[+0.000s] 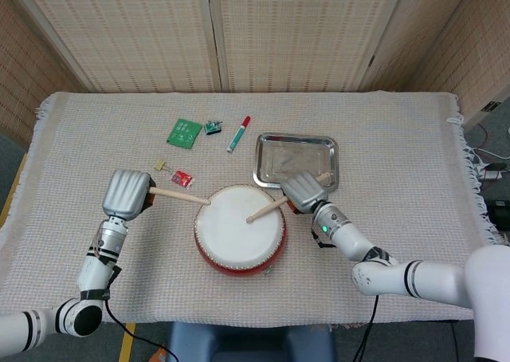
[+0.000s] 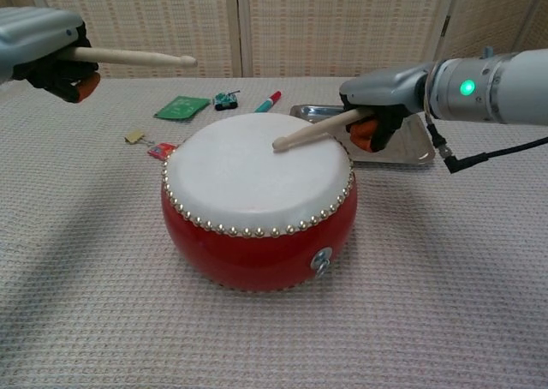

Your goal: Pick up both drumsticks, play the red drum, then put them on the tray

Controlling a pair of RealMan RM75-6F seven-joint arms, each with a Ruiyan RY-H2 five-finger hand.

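The red drum [image 1: 239, 228] [image 2: 257, 248] with a white skin sits mid-table near the front. My right hand [image 1: 302, 191] [image 2: 377, 96] grips a wooden drumstick [image 1: 265, 209] [image 2: 310, 133] whose tip touches the skin right of centre. My left hand [image 1: 126, 193] [image 2: 43, 48] holds the other drumstick [image 1: 179, 195] [image 2: 128, 58] raised high above the drum's left side, pointing right. The steel tray [image 1: 296, 159] [image 2: 411, 145] lies behind the drum on the right, with nothing in it.
Behind the drum lie a green card [image 1: 184, 132] [image 2: 181, 108], a small green part [image 1: 213, 127] [image 2: 226, 100], a red-capped marker [image 1: 238, 134] [image 2: 268, 101], a small clip [image 1: 160, 165] [image 2: 134, 136] and a red packet [image 1: 182, 178] [image 2: 160, 152]. A woven cloth covers the table.
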